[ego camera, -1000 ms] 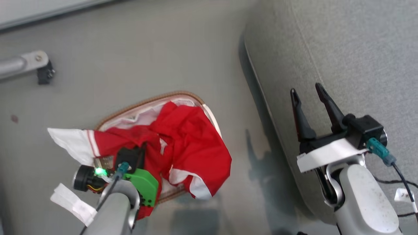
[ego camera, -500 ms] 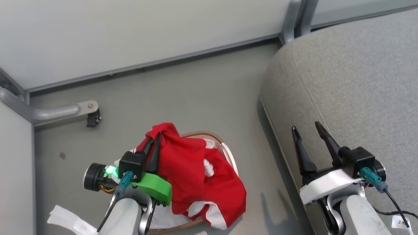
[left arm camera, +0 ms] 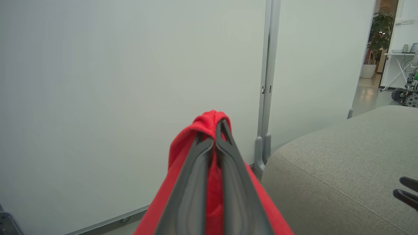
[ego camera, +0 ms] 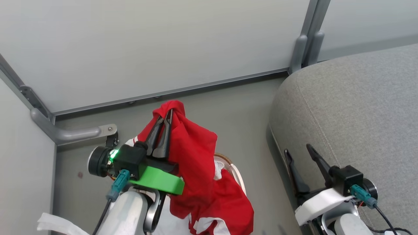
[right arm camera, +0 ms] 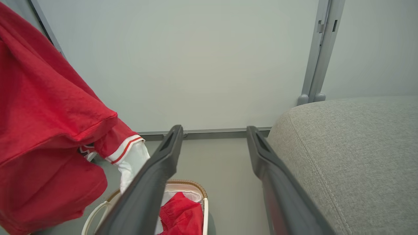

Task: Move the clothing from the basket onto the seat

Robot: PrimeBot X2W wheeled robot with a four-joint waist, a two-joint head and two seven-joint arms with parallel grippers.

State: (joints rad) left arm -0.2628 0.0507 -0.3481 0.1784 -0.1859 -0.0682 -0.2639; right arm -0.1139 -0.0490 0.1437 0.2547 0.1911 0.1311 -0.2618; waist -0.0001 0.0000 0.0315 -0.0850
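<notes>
Pinching the bright-red sports garment (ego camera: 196,153) high, the left tool (ego camera: 166,115) holds it to clear the brown-rimmed white basket (ego camera: 235,169); the right tool (ego camera: 297,149) gapes empty over the grey fabric seat (ego camera: 352,107).

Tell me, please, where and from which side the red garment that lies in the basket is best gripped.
Grip the raised crumpled fold of the red garment that stands up inside the basket, probably with the open right gripper. Come from above, on the seat side: the fold points upward, and the other garment hangs over the far side.
</notes>
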